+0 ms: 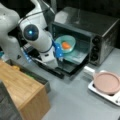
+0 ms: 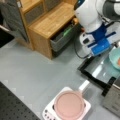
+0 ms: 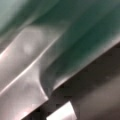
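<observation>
In a front view the gripper [image 1: 60, 52] meets the near rim of the teal bowl [image 1: 68, 41], which sits at the oven [image 1: 100, 32] mouth above the lowered door [image 1: 72, 62]; an orange object [image 1: 66, 45] lies inside the bowl. The jaws are hidden behind the blue mount, so whether they are apart or clamped on the rim cannot be told. To the oven's right, near its front corner, a pink pan [image 1: 107, 82] rests on a white hotplate [image 1: 100, 93]; to the oven's left stands a wooden cabinet [image 1: 22, 92]. In a front view from the opposite side, the gripper [image 2: 110, 50] again reaches the bowl [image 2: 113, 58] over the door [image 2: 100, 68], with the pan [image 2: 69, 104] below it and an open drawer [image 2: 62, 37] beside the arm. The wrist view shows only a teal surface, probably the bowl, and glossy metal. Likely hazards: a rim-only hold could tilt the bowl and spill the orange object, or the bowl could catch the oven frame or slide off the door.
</observation>
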